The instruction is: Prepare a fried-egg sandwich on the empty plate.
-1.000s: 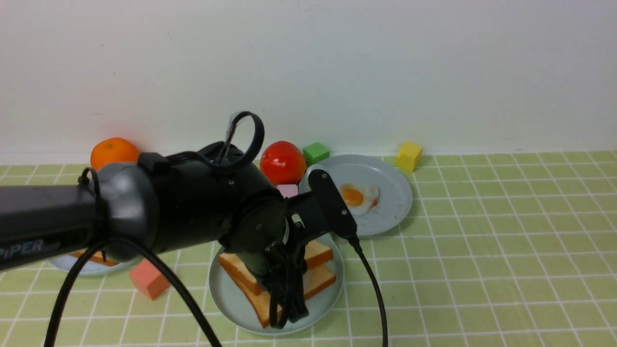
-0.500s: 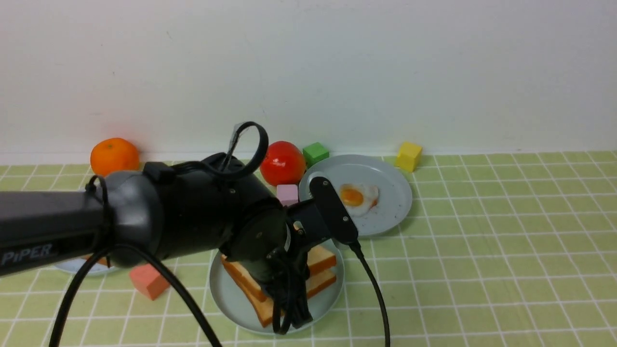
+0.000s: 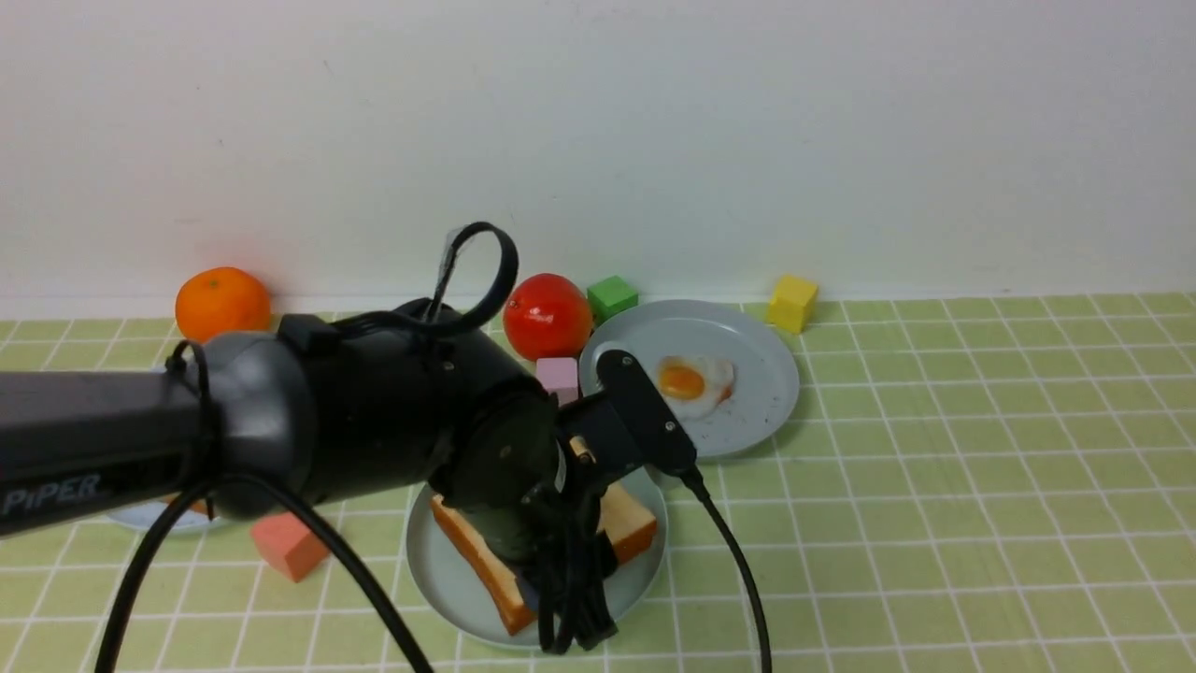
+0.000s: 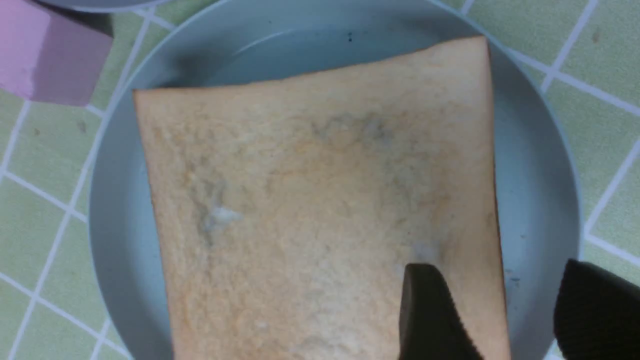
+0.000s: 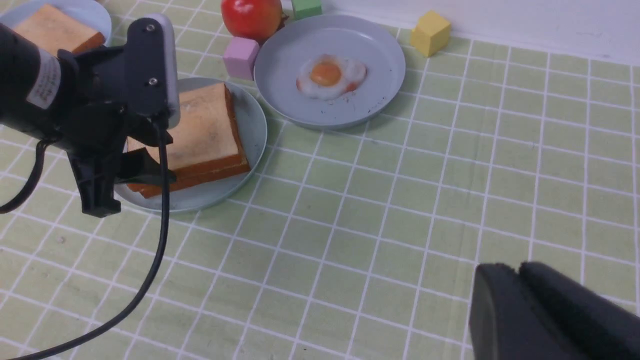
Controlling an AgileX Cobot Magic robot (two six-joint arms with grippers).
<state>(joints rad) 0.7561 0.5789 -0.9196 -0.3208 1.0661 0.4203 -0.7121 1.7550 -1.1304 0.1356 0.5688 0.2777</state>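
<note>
Your left gripper [image 4: 505,310] stands with its jaws apart over the near corner of the toast slices [image 4: 320,200], which lie flat on the teal-green plate [image 3: 448,579] at centre near; nothing is held. One finger sits above the bread and the other over the plate's rim side, so if you lift carelessly a pad could catch the crust and drag a slice off square, or skid the light plate across the cloth. Your right gripper [image 5: 520,280] is closed on nothing, parked near on the right, well apart from everything.

The fried egg [image 3: 696,383] lies alone on the grey plate [image 3: 757,411] farther back and right of the toast, whose two slices are already stacked. Reaching for it, watch the pink cube [image 3: 559,374] just beside both plates, and the left arm's cable hanging over the toast. Another slice [image 5: 52,30] waits on the far-left plate [image 5: 97,17].

The surface is a pale green checked cloth with white lines, backed by a plain white wall; an orange [image 3: 222,301], a tomato [image 3: 548,315], and green [image 3: 612,295], yellow [image 3: 792,301] and salmon [image 3: 288,547] cubes are scattered about.
</note>
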